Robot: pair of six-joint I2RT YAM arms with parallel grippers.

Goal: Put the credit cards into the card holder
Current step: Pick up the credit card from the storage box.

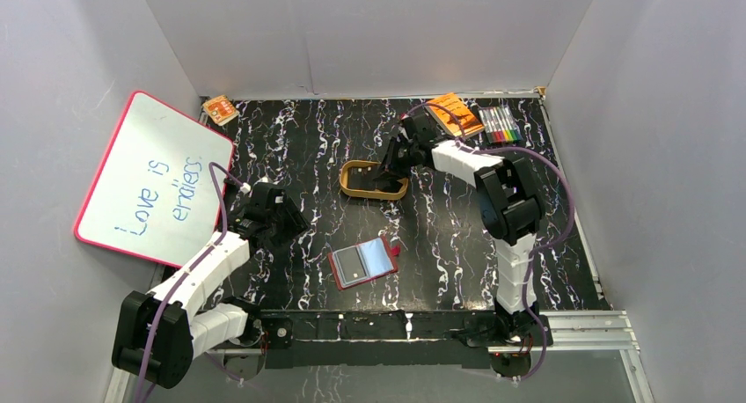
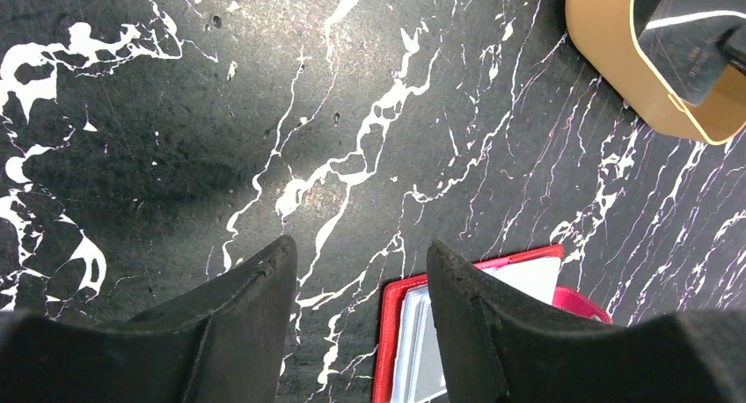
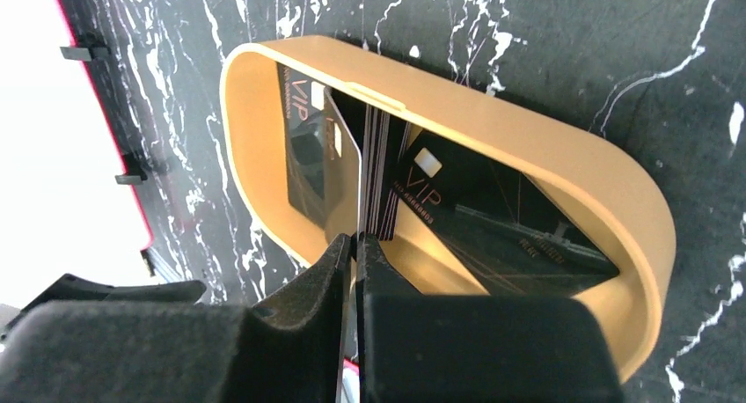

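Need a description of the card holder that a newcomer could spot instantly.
On the black marbled table, look near the front edge, roughly midway across. The card holder lies open and flat there. Unlike the tan oval dish farther back, it is a red rectangle with grey-blue clear pockets.

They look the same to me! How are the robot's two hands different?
The left gripper is open and holds nothing above the table; the right gripper pinches a credit card. The left hangs near the red wallet; the right reaches into the tan dish. Both are black.
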